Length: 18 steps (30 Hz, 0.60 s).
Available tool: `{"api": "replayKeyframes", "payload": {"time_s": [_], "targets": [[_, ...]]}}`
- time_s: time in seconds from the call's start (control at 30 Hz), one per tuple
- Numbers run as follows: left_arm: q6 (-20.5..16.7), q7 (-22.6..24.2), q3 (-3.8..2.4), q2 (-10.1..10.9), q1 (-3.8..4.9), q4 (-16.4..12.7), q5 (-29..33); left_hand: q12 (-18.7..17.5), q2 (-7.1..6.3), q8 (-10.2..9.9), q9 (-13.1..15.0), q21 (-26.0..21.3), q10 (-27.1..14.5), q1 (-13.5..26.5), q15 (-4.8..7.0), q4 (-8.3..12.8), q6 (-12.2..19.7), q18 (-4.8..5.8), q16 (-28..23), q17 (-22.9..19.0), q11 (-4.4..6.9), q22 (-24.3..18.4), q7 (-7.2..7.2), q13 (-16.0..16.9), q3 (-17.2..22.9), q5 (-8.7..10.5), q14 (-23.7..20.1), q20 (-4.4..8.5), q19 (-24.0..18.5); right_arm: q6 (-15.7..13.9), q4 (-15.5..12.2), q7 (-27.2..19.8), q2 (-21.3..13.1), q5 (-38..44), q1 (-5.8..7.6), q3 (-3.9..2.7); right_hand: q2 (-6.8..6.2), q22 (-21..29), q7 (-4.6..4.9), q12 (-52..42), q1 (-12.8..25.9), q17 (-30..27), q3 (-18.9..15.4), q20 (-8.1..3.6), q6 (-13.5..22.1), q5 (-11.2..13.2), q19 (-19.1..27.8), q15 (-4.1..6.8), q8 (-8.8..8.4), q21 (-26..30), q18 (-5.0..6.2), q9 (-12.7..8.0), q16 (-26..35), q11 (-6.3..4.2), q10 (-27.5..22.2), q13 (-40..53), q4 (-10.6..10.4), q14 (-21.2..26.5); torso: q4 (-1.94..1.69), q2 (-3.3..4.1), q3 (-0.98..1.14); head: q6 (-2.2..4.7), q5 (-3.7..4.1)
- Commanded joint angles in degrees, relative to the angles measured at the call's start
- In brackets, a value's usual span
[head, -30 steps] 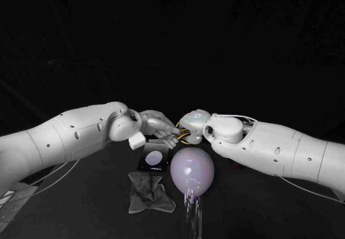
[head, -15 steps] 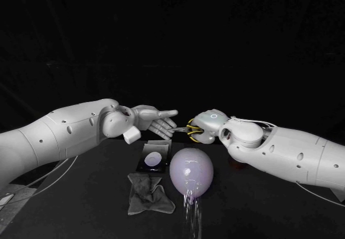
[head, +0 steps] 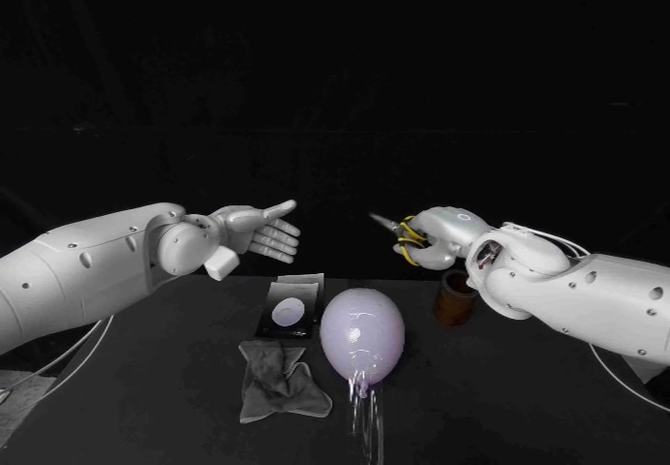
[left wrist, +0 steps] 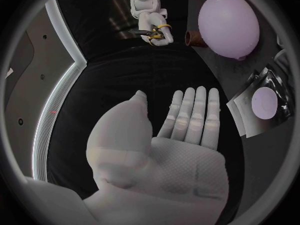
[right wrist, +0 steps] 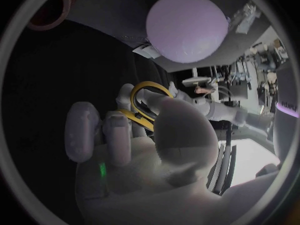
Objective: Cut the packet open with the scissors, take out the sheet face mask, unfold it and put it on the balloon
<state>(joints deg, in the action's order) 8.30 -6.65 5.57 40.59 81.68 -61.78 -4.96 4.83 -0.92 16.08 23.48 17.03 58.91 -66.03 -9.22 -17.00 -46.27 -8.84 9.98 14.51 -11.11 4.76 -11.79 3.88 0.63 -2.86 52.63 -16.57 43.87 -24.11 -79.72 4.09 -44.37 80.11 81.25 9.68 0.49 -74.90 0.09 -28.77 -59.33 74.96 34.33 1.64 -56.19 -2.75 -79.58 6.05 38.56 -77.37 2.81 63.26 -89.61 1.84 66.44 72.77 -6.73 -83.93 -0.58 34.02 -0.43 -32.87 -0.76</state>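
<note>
Nearest on the black table (head: 154, 387) lies a crumpled grey cloth (head: 281, 381). Just beside it, toward the robot's right, the pale purple balloon (head: 363, 332) lies on its side. A pale streak (head: 372, 418) runs on the table from the balloon's near end. Just behind the cloth, close by the balloon, the packet (head: 290, 308) lies flat. It is dark with a white oval on it. I cannot tell if it is cut. On the balloon's other side, a bit further back, stands a brown cup (head: 452, 296).

Both hands are up in the air behind these things, well apart. The left hand (head: 258, 232) is open wide, with its thumb up and its fingers straight, and it holds nothing. The head view shows it from the side. The left wrist view shows its bare palm, with the fingers side by side.

The right hand (head: 440, 235) holds the scissors (head: 397, 231). In the head view the blades stick out toward the left hand. In the right wrist view a yellow handle loop sits among the curled fingers, and the hand hides the blades. The left wrist view shows this hand from across the table, near the cup.

The table top is flat, black and a little shiny. Behind it the room is dark.
</note>
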Motion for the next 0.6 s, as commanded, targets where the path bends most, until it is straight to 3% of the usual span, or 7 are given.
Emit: {"api": "replayKeyframes", "payload": {"time_s": [0.03, 0.1, 0.13, 0.2, 0.3, 0.4, 0.6], "targets": [[-4.07, 4.34, 0.16, 1.07, -1.01, -1.60, 2.26, 0.40, 0.50, 0.35, 0.09, -0.28, 0.71, -0.61, 0.15, 0.17, -0.49, -1.13, 0.41, 0.11, 0.05, -0.12, -2.53, 0.07, -0.37, 0.11, 0.59, 0.01, 0.68, -4.42, -1.53, -11.10, -2.03, -37.29, 0.13, 0.03, -0.73, -1.88, 0.00, -61.23, 0.39, 15.02, 6.59, -0.19, -0.28, -0.05, 1.82, 0.28, 0.66, 2.18, 1.51, 0.80, -0.39, -5.51, 23.56, 17.23, -8.01, -6.06, 0.00, 0.04, -0.04, -0.10, 1.35], [-4.45, 4.78, 0.20, 1.47, -1.32, -2.04, 2.36, 0.47, 0.67, 0.41, 0.11, -0.27, 0.84, -0.87, 0.19, 0.17, -0.59, -1.15, 0.53, 0.14, 0.09, -0.14, -2.49, 0.08, -0.43, 0.11, 0.67, 0.01, 0.77, -4.14, -2.04, -12.11, -2.72, -41.86, 0.11, 0.07, -1.37, -1.67, -0.19, -61.23, 1.22, 14.85, 5.12, -0.32, -1.56, -0.13, 2.05, 0.29, 1.66, 2.53, 1.57, 1.63, -0.33, -5.64, 23.56, 17.23, -8.79, -6.02, 0.03, 0.07, -0.01, -0.22, 1.65], [-4.83, 5.24, 0.23, 1.85, -1.60, -2.45, 2.46, 0.59, 0.94, 0.50, 0.14, -0.26, 1.04, -1.24, 0.26, 0.19, -0.75, -1.19, 0.71, 0.20, 0.16, -0.16, -2.43, 0.10, -0.44, 0.10, 0.82, 0.02, 0.88, -3.79, -2.63, -12.93, -3.41, -45.89, 0.05, 0.13, -2.17, -1.25, -0.57, -61.23, 1.64, 14.41, 3.66, -0.27, -4.17, 0.00, 2.46, 0.51, 5.16, 3.11, 1.66, 3.72, -0.19, -5.86, 23.56, 17.23, -9.02, -5.91, 0.00, 0.10, 0.02, -0.24, 1.87], [-5.54, 6.18, 0.29, 2.56, -2.07, -3.13, 2.60, 0.75, 1.24, 0.63, 0.18, -0.25, 1.28, -1.88, 0.35, 0.20, -0.94, -1.23, 0.98, 0.28, 0.25, -0.20, -2.36, 0.10, -0.60, 0.10, 0.97, 0.03, 1.08, -3.11, -3.73, -14.18, -4.51, -51.82, -0.10, 0.23, -2.53, -0.51, -1.61, -61.23, 1.27, 13.65, 0.61, -0.37, -12.77, -0.19, 3.15, 1.20, 18.27, 4.18, 1.90, 11.00, 0.07, -6.80, 23.56, 17.23, -8.44, -5.71, 0.05, 0.15, 0.05, -0.46, 2.52], [-6.47, 7.82, 0.36, 3.48, -2.72, -3.96, 2.70, 1.05, 1.37, 0.89, 0.24, -0.26, 1.71, -3.90, 0.52, 0.28, -1.27, -1.30, 1.56, 0.46, 0.43, -0.29, -2.17, 0.09, -1.02, 0.09, 1.18, 0.04, 1.43, -2.31, -5.07, -15.33, -5.75, -57.96, -0.33, 0.37, -2.81, -0.15, -2.90, -61.23, -0.97, 13.72, -3.14, -1.23, -21.82, -0.47, 3.36, 2.10, 33.80, 5.02, 2.03, 19.50, 0.07, -7.83, 23.56, 17.23, -6.15, -5.72, 0.11, 0.16, 0.08, -0.52, 3.58], [-7.27, 10.13, 0.44, 4.38, -3.51, -4.93, 2.56, 1.24, 1.21, 1.06, 0.26, -0.30, 1.95, -6.06, 0.64, 0.38, -1.45, -1.35, 2.01, 0.59, 0.58, -0.38, -1.99, 0.07, -1.42, 0.09, 1.25, 0.07, 1.67, -0.03, -6.18, -15.93, -6.91, -62.55, -0.59, 0.51, -2.78, -4.36, -3.37, -61.23, -3.03, 15.04, -4.82, -3.01, -27.32, -0.60, -0.75, 2.42, 42.30, 0.19, 0.68, 23.42, -0.39, -8.68, 23.56, 17.23, -3.90, -6.07, -0.01, 0.14, 0.03, -0.30, 5.17], [-9.51, 16.70, 0.52, 6.04, -5.55, -7.60, -0.99, 2.14, 0.51, 1.97, 0.22, 0.68, 4.21, -19.28, 2.31, 5.04, -3.65, -1.79, 4.10, 1.40, 2.65, -0.10, 0.59, 0.18, 0.86, -0.02, 3.72, 0.49, 3.99, 7.12, -8.70, -15.53, -8.83, -67.35, -1.22, 0.78, 0.57, -9.61, -4.44, -61.23, -0.74, 15.04, -6.39, -4.15, -30.57, -0.43, -5.47, 3.40, 47.31, -5.96, -0.89, 25.09, -0.39, -9.28, 23.56, 17.23, -5.65, -6.07, 0.00, 0.10, 0.03, -0.13, 6.61]]}}
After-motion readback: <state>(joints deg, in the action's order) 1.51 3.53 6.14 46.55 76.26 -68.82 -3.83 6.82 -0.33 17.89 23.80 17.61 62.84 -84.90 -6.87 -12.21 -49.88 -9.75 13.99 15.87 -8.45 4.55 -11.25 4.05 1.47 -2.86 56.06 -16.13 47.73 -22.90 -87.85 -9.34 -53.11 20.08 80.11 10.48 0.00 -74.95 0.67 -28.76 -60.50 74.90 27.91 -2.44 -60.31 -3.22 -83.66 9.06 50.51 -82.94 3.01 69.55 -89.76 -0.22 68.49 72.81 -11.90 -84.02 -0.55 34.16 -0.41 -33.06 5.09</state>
